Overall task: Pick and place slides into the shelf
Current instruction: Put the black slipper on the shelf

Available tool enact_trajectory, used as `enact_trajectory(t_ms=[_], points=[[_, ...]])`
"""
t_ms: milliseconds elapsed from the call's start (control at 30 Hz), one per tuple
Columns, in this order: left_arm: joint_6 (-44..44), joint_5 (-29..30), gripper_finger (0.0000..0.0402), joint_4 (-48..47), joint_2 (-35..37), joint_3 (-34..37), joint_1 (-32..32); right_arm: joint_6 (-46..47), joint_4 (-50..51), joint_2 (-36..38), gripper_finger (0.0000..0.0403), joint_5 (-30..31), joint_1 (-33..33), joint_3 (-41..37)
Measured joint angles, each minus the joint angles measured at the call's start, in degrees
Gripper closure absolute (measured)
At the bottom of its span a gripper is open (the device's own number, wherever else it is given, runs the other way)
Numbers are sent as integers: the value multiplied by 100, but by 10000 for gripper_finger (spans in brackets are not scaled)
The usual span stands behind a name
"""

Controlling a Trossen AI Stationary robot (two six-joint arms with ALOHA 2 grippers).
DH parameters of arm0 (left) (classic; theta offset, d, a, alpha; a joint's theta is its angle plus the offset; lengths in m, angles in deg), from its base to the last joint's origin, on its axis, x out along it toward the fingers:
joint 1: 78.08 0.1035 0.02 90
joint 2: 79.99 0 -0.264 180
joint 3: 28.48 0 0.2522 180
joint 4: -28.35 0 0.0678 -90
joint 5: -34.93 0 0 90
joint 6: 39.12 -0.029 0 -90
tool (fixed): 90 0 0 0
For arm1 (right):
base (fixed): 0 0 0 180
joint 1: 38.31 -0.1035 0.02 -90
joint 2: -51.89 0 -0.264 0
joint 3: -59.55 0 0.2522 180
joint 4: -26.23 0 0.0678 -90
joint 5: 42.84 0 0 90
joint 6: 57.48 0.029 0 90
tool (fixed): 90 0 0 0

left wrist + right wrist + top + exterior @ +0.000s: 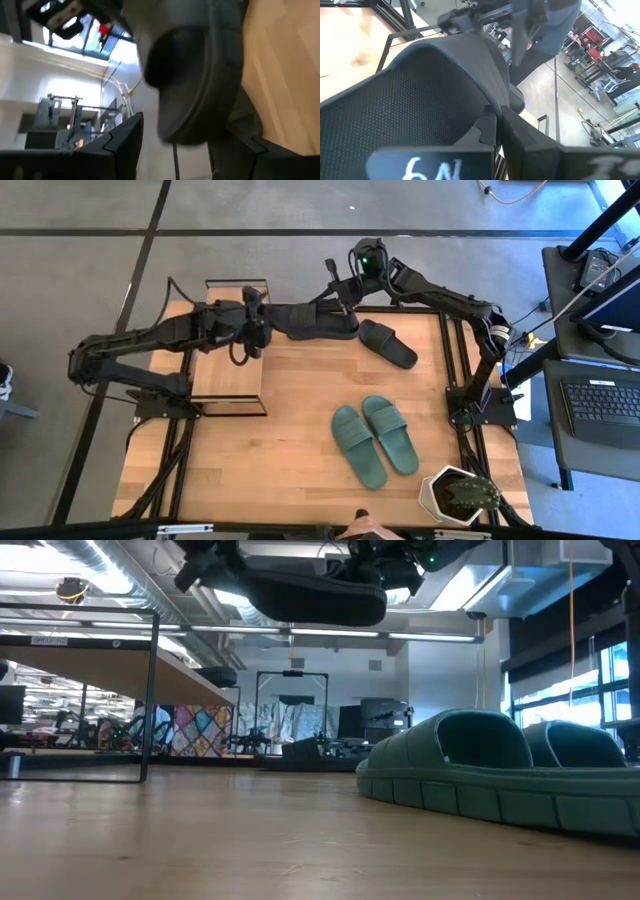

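Right tool (pixel 345 308) clamped on raised black slide (pixel 318 322), left tool (pixel 262 323) fingers apart at its other end, beside shelf (pixel 228 375), teal pair (pixel 375 437) on tabletop (pixel 290 450).

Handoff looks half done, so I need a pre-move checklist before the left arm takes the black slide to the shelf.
1. Right gripper shut on black slide: ok.
2. Left gripper open around the slide's other end: ok, though contact cannot be told.
3. Slide lifted off the table: ok, low view shows it airborne.
4. Shelf top board free: ok.
5. Other black slide and teal pair out of the path: ok.
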Motion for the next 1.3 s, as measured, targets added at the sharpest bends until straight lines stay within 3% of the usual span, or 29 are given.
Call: enact_trajectory(t_ms=[167,467,600,867,1100,1300], points=[[-69,206,214,-12,-278,0,1,2,5,0,391,3,0,0],[-130,413,330,2,-338,1,-41,4,70,0,389,19,4,-2],[-132,416,360,19,-220,7,-149,11,58,2,390,-17,4,0],[-82,667,364,41,-2,11,-231,47,8,7,349,70,-2,2],[-62,854,364,-25,65,11,-229,170,-3,7,318,776,-2,2],[45,895,364,-154,90,11,-231,173,-24,7,223,865,1,2]])
